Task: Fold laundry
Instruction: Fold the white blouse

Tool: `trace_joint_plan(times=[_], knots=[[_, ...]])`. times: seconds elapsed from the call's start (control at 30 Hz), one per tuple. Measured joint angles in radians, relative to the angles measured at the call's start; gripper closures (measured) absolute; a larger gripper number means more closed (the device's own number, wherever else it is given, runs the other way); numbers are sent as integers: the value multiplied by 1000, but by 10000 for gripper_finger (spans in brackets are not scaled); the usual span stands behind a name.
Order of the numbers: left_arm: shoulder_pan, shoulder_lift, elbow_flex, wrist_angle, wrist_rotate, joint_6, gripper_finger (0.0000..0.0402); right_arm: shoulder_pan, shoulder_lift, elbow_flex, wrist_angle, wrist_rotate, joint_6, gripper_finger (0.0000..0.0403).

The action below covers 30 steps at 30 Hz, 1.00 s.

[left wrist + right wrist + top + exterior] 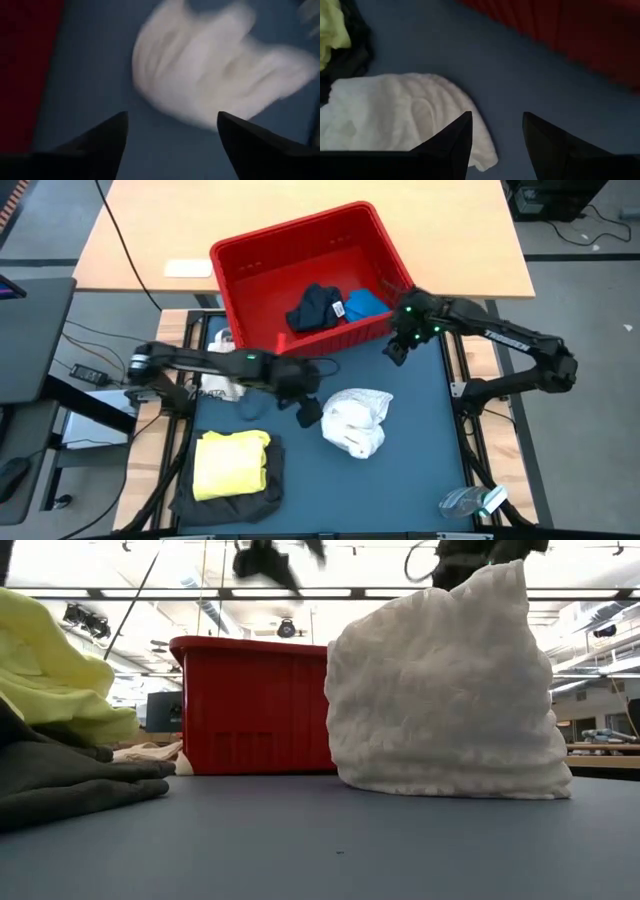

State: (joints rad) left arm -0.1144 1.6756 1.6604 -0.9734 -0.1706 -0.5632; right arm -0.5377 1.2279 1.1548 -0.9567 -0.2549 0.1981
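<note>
A crumpled white cloth [355, 422] [440, 690] lies in a heap on the blue table top. My left gripper [308, 412] [172, 117] hovers open just left of it, with nothing between its fingers. My right gripper [397, 352] [497, 117] hangs open above the table by the red basket's near right corner, the white cloth [395, 115] in front of it. A folded yellow T-shirt [232, 462] rests on a dark grey garment [235, 505] at the near left. A dark navy garment [315, 308] and a small blue piece [365, 304] lie inside the basket.
The red plastic basket [290, 227] stands at the table's far side. A small white bag [222, 385] lies by the left edge under my left arm. A clear plastic item [468, 501] sits at the near right corner. Bare blue table top [420, 470] lies between the cloth and that corner.
</note>
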Motion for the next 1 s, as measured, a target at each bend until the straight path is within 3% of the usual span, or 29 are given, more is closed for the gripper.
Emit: trace_joint_plan(times=[0.17, 0.47, 0.67, 0.77, 0.87, 1.0], knots=[[91, 107, 3, -132, 128, 43, 120, 0, 55, -54, 26, -64, 16, 223], [401, 159, 3, -198, 124, 183, 158, -55, 164, -57, 174, -63, 14, 223], [565, 156, 6, -92, 112, 379, 175, -164, 173, -57, 384, 118, 36, 222], [636, 156, 5, 31, 44, 447, 178, -238, 178, -54, 535, 222, 5, 222], [722, 164, 4, 221, -56, 546, 179, -303, 186, -54, 665, 222, -16, 222], [824, 168, 1, 352, -18, 575, 180, -364, 183, -54, 704, 124, 13, 222]])
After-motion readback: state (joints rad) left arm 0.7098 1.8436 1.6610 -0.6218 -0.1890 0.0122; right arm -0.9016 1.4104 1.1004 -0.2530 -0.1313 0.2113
